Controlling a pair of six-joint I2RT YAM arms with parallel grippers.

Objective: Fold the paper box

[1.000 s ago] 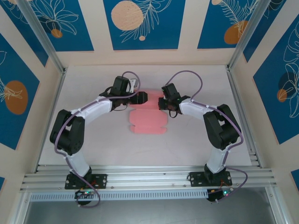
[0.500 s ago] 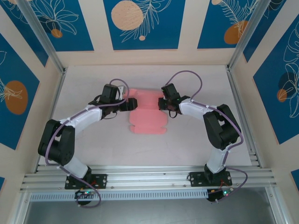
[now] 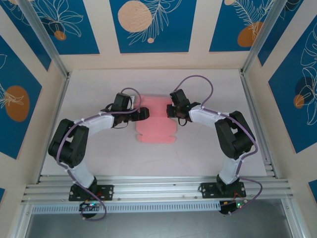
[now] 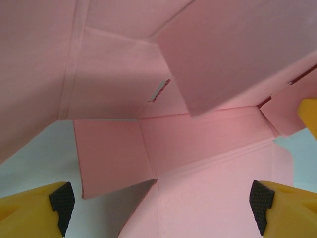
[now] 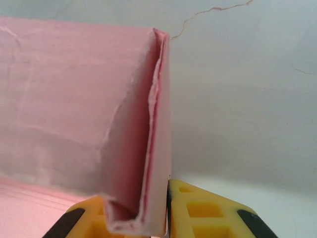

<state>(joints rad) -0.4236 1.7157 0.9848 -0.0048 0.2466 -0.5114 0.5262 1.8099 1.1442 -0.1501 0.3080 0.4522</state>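
Paper box: the paper box [image 3: 156, 121] is lying partly folded on the table [image 3: 208, 148], between the two grippers, with its far panels lifting off the surface.
Left gripper: the left gripper [image 3: 144, 113] is sitting at the box's left edge, its jaws standing wide and gripping nothing, with raised pink flaps just ahead of them.
Right gripper: the right gripper [image 3: 171, 110] is sitting at the box's far right corner, its jaws narrowed and pinching a doubled upright wall of the card.
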